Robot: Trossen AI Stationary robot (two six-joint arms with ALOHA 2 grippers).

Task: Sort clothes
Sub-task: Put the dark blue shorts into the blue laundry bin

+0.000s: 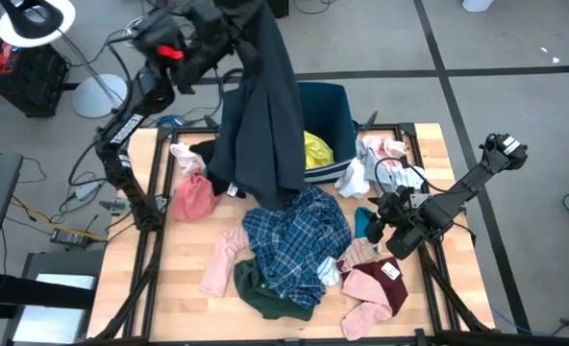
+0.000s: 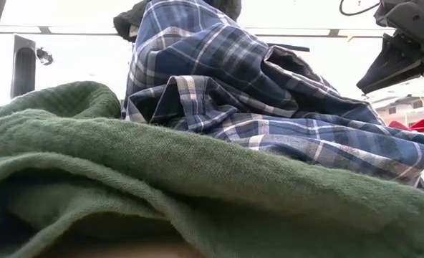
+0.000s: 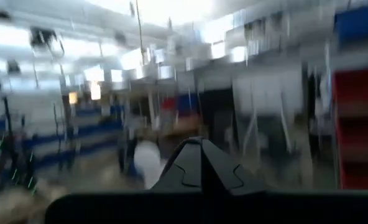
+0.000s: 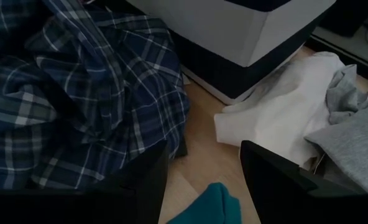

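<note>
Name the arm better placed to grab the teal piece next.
Right, likely: its open gripper hovers just over the teal piece, while the left gripper is raised, shut on a dark garment above the bin.

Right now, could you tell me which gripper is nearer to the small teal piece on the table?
The right gripper: it hovers open just beside the teal piece. The left gripper is shut on a dark garment, raised high over the bin.

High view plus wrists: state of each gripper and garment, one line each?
left gripper: shut on dark grey garment
dark grey garment: lifted, hanging over bin
right gripper: open, holding nothing, low by teal piece
plaid shirt: crumpled heap mid-table
dark green top: bunched, partly under plaid shirt
yellow piece: inside bin
bin: upright, open
</note>
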